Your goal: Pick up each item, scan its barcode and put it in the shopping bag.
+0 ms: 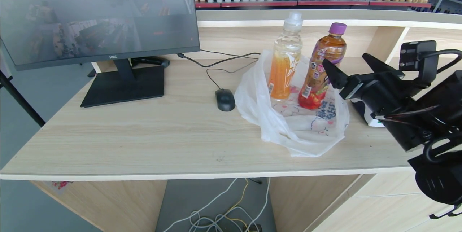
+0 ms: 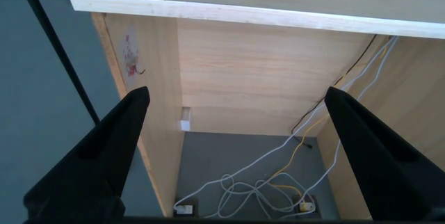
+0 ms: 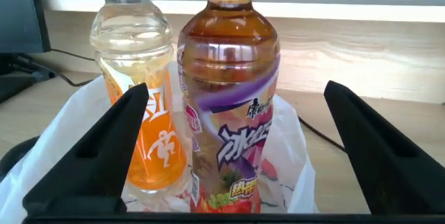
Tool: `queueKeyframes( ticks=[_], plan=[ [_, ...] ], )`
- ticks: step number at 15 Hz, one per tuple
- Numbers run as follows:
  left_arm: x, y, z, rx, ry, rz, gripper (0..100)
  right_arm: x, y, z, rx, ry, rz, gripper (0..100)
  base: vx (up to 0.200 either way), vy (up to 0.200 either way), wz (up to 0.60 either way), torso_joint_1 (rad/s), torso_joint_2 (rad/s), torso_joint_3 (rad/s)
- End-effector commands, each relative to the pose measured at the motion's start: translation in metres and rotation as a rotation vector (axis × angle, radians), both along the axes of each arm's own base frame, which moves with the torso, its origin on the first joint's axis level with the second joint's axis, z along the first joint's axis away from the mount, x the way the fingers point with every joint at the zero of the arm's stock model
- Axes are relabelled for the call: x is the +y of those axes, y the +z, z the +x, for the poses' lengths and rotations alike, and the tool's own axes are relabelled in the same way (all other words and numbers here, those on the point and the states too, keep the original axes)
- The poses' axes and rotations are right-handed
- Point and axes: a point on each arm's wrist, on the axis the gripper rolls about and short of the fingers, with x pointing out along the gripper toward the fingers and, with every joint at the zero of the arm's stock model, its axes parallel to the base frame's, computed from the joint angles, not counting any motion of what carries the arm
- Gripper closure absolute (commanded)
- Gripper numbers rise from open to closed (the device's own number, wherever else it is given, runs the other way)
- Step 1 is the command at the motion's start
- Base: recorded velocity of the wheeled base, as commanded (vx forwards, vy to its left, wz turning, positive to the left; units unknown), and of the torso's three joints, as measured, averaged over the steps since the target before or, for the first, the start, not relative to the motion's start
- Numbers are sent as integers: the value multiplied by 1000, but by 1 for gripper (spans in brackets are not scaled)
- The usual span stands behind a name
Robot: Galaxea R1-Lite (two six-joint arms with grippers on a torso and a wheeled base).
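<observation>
Where two bottles point(image 1: 286, 66) point(image 1: 322, 71) stand, one shopping bag point(image 1: 305, 136), one mouse point(image 1: 225, 99)

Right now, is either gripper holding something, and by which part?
Nothing is held. The right gripper is open near the purple-capped bottle; the left gripper is open, raised before the desk.

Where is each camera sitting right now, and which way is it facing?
Head view: on the head, looking forward and down at the desk, monitor and bag; the right gripper shows at the right.
Left wrist view: raised before the desk, facing under it at the cables; the left gripper is open.
Right wrist view: near the bag, facing the orange bottle and purple-capped bottle; its fingers spread either side.
Shared: head and right wrist views both show bottles and bag.
</observation>
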Motion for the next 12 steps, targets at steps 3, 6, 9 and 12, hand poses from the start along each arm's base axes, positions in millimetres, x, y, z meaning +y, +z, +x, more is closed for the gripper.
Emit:
queueKeyframes(
  ticks=[3,6,9,12],
  plan=[
    [0,0,0,0,1,0,0,-45,9,-149,-80,-6,37,0,0,0,0,0,0,0],
    [0,0,0,0,1,0,0,-60,-16,-201,57,6,48,0,0,0,0,0,0,0],
    [0,0,0,0,-2,6,0,-70,-63,-240,232,-7,-38,0,0,0,0,0,0,0],
    [0,0,0,0,-2,6,0,-79,-99,-273,344,-17,-114,0,0,0,0,0,0,0]
  ],
)
